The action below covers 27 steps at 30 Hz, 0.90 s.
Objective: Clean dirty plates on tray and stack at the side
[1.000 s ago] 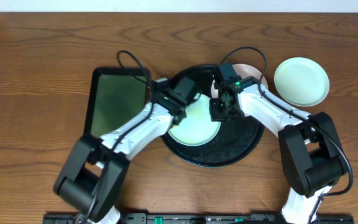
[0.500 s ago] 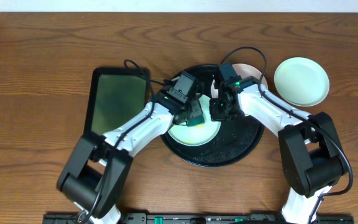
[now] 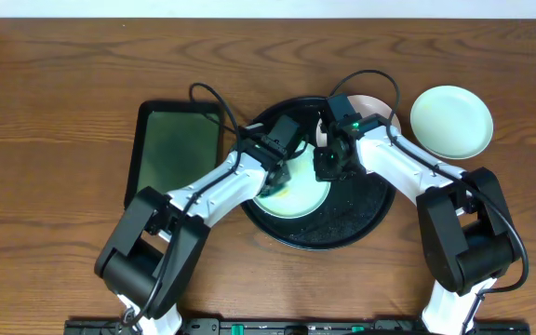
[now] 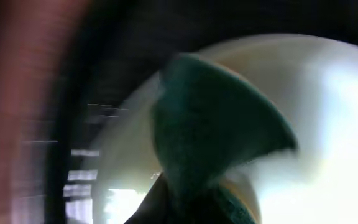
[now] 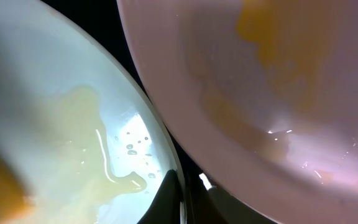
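A pale mint plate (image 3: pixel 301 200) lies on the round black tray (image 3: pixel 352 219), smeared with yellowish liquid (image 5: pixel 55 112). My left gripper (image 3: pixel 275 172) is shut on a green sponge (image 4: pixel 216 130) and presses it on the plate's left part. The left wrist view is motion-blurred. My right gripper (image 3: pixel 327 170) is shut on this plate's right rim (image 5: pixel 182 186). A pale pink plate (image 3: pixel 376 104) with a yellow stain (image 5: pixel 278 81) sits at the tray's back right, partly under my right arm. A second mint plate (image 3: pixel 451 121) lies on the table to the right of the tray.
A rectangular black tray with a green inside (image 3: pixel 175 149) lies left of the round tray, close to my left arm. The wood table extends to the back and to both sides. Both arms' cables loop above the tray.
My left gripper has swept the sponge across the mint plate, first toward its middle, then back left. My right gripper and all plates have stayed put.
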{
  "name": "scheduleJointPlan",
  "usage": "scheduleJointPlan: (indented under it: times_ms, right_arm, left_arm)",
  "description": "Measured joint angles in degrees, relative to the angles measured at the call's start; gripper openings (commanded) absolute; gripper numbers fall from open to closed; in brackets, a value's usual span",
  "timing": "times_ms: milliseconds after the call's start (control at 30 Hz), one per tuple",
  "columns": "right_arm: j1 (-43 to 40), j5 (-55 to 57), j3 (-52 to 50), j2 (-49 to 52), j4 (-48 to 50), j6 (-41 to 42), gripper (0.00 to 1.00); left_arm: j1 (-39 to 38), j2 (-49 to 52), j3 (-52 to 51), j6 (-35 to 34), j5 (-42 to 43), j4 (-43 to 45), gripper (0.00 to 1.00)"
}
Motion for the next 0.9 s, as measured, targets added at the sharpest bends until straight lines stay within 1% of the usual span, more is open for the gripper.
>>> scheduleJointPlan:
  times_ms: [100,267,400,500,600,700,900]
  right_arm:
    - [0.0,0.0,0.0,0.0,0.0,0.0,0.01]
    - [0.02,-0.13,0.0,0.0,0.2,0.0,0.01]
    - [0.2,0.13,0.17,-0.04,0.13,-0.26,0.01]
    - [0.48,1.03,0.63,-0.35,-0.04,-1.27,0.01]
    - [1.2,3.69,1.9,-1.68,-0.02,-3.04,0.01]
    - [2.29,8.33,4.22,-5.33,0.13,-5.68,0.01]
    - [6.36,23.12,7.26,-14.01,3.72,-15.13,0.01]
  left_arm:
    - [0.37,-1.46,0.0,-0.04,-3.85,-1.57,0.08]
    - [2.89,-8.2,-0.28,-0.04,-8.7,-2.03,0.08]
    - [3.93,-15.76,-0.28,0.81,-8.76,-1.99,0.08]
    - [5.27,-20.13,-0.28,3.41,-6.78,-2.21,0.08]
    - [9.14,-23.15,-0.28,6.19,-4.11,-3.76,0.07]
    - [14.27,-24.26,-0.31,7.76,-2.08,-6.82,0.07]
    - [25.24,-24.26,-0.42,9.05,-0.04,-12.52,0.08]
